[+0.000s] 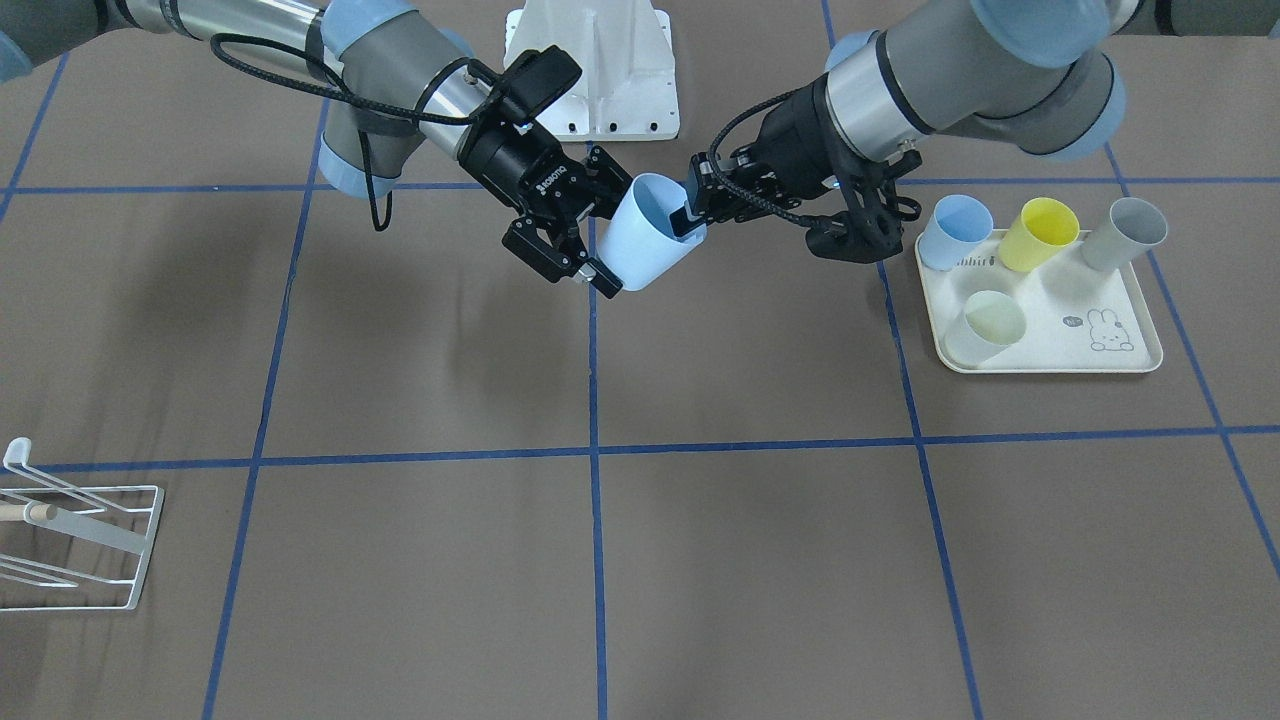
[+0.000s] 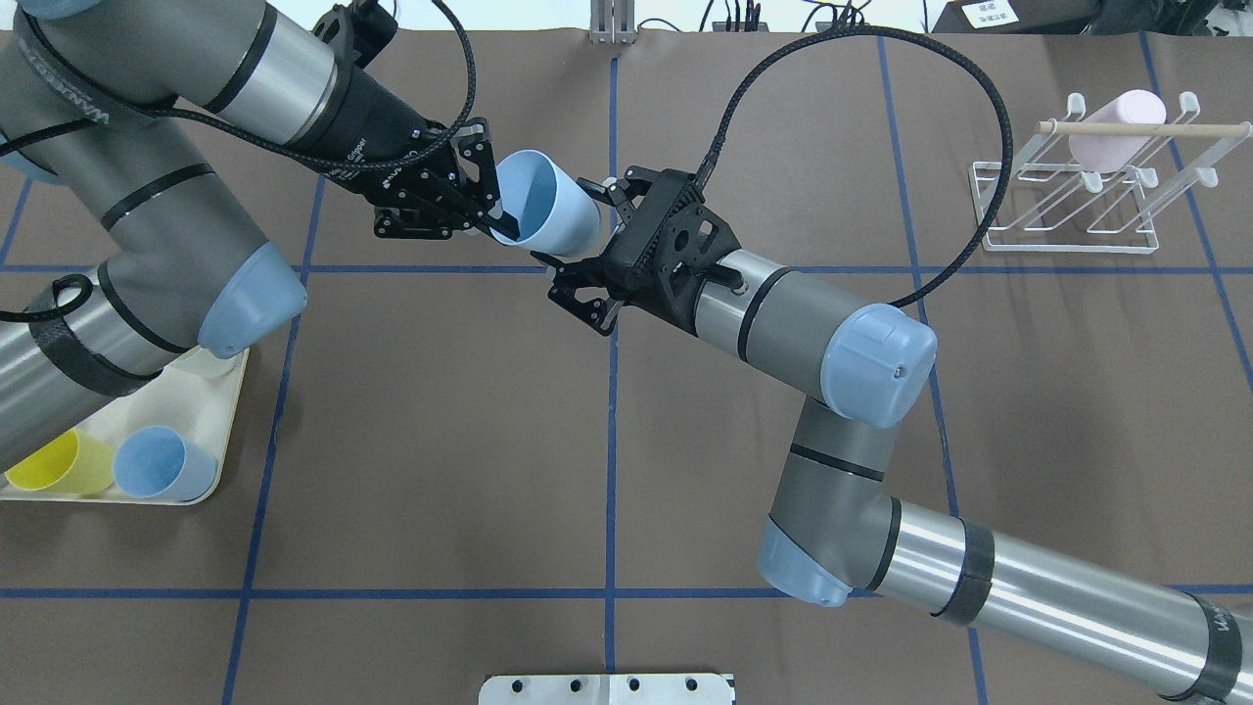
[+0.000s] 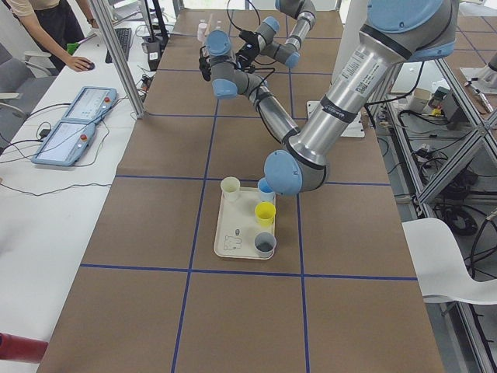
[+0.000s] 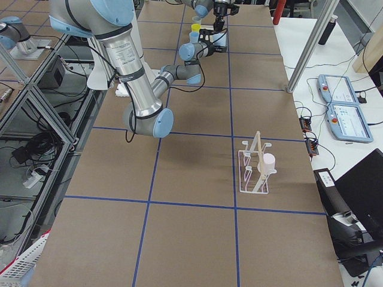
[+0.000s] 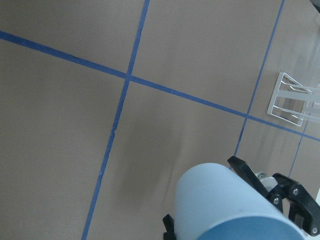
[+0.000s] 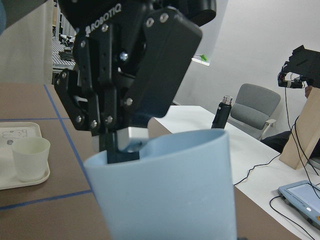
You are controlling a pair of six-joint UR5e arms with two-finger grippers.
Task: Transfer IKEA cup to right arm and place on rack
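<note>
table (image 1: 760, 560) is carrying the whole setup; the handover is happening in the air over its middle. right arm (image 2: 832, 323) is reaching in toward the centre line. tray (image 1: 1050, 366) is sitting at the left-arm end with four cups (image 1: 1040, 232) standing on it. rack (image 2: 1077, 211) is waiting at the right-arm end, well apart from the handover, with a pink cup (image 2: 1116, 137) lying across its prongs.

blue cup (image 1: 648, 240) is hanging tilted between the two grippers, mouth toward the left one, base toward the right one. left gripper (image 1: 690, 215) is pinching the rim, one finger inside the mouth, one outside. right gripper (image 1: 610, 230) is straddling the lower body with its fingers (image 1: 607, 286) spread wide. can't tell if one is grazing the wall, but it isn't clamping.

step in hand, as i'm reading it: right closing on the cup. to do it well:
- be centring the tapered wall between the fingers before closing
- be gripping a bit up from the base so the taper isn't squeezing the cup out
- be closing fully before the left opens
- be backing the left straight out along the cup axis so the inner finger isn't dragging the rim

risk i'm seeing: an off-centre squeeze twisting the cup against the rim pinch.
</note>
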